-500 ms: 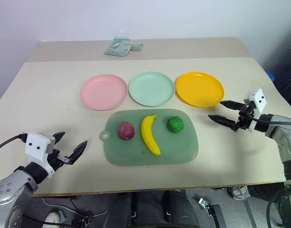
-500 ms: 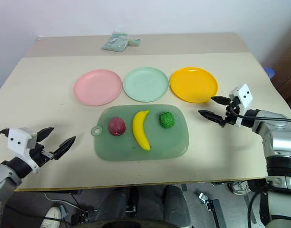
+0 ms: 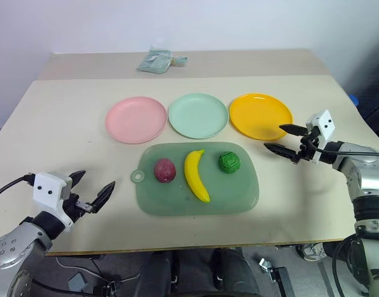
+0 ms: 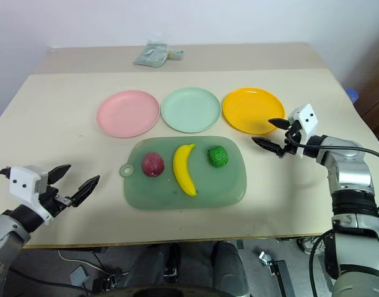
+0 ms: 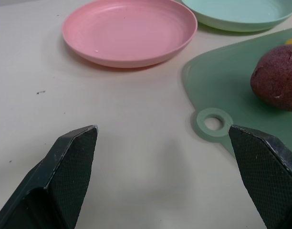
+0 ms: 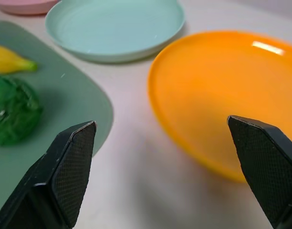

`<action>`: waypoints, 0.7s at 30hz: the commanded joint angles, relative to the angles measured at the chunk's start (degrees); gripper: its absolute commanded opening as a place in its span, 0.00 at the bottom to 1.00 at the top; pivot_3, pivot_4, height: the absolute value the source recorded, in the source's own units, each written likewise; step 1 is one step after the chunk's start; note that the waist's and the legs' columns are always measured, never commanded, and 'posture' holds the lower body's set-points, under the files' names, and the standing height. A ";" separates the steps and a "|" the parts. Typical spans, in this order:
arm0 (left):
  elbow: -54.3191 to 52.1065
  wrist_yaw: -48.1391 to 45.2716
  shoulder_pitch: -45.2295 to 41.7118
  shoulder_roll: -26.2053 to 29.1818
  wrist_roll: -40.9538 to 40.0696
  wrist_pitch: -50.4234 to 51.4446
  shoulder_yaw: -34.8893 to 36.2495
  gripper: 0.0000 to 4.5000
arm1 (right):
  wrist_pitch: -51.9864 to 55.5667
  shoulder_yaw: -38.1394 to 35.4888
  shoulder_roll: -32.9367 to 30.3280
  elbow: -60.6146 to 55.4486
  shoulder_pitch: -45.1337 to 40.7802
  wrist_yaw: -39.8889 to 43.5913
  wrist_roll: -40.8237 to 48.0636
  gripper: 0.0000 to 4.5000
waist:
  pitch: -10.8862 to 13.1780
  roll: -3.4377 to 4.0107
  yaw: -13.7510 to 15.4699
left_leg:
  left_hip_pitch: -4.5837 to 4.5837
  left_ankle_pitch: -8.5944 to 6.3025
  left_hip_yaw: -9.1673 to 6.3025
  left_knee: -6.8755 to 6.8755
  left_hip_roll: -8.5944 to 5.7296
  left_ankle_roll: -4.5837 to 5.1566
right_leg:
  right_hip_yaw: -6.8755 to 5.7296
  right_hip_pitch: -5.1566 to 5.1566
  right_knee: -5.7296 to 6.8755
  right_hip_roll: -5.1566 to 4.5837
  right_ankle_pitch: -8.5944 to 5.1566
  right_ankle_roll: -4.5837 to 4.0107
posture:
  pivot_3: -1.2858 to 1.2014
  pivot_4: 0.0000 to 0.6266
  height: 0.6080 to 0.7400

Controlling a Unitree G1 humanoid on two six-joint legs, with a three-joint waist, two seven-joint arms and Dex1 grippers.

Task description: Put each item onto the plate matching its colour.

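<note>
on the table, 3 plates sit in a row: pink plate at the left, mint plate in the middle, orange plate at the right, all bare. just in front of them lies a green board with a ring handle at its left end. on the board, from left to right, are the maroon fruit, the banana lying lengthwise front to back, and the green ball, each apart from the others. the left gripper hovers over the table's near left edge, well apart from the board, fingers wide and holding nothing. the right gripper hangs just beside the orange plate's near right rim, pointing toward the board, fingers wide and holding nothing. a pale green pouch lies at the far edge of the table.
</note>
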 commanded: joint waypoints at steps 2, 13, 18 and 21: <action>2.08 -1.22 -3.64 1.30 -0.40 -0.20 -1.56 1.00 | 0.67 -3.24 -0.57 -5.72 2.89 -2.59 1.18 0.99 | -0.01 0.01 0.05 | 0.00 0.00 0.01 0.01 0.00 0.00 | 0.00 0.00 0.00 0.03 0.00 0.01 | 0.52 0.24 1.00; 11.55 -9.49 -22.87 2.96 -5.11 2.69 -12.57 1.00 | 10.04 -11.18 0.62 -30.60 17.24 -16.49 4.51 0.99 | -0.02 0.04 1.12 | -0.01 0.02 0.03 0.05 -0.03 -0.01 | -0.04 -0.01 0.07 0.15 0.02 0.03 | 0.52 0.24 1.00; 16.02 -14.95 -30.13 3.73 -2.01 -0.38 -19.66 1.00 | 19.30 -13.60 -1.89 -41.81 21.32 -14.21 11.87 0.99 | -0.02 0.04 1.04 | 0.01 0.03 0.04 0.05 -0.03 -0.01 | -0.06 0.00 0.10 0.20 0.02 0.03 | 0.52 0.24 1.00; 17.04 -19.00 -32.18 4.70 -0.71 -0.93 -23.79 1.00 | 23.95 -14.04 -3.71 -49.06 25.37 -12.37 15.92 0.99 | -0.02 0.04 1.08 | 0.00 0.03 0.04 0.05 -0.02 0.00 | -0.06 0.01 0.08 0.22 0.01 0.04 | 0.52 0.24 1.00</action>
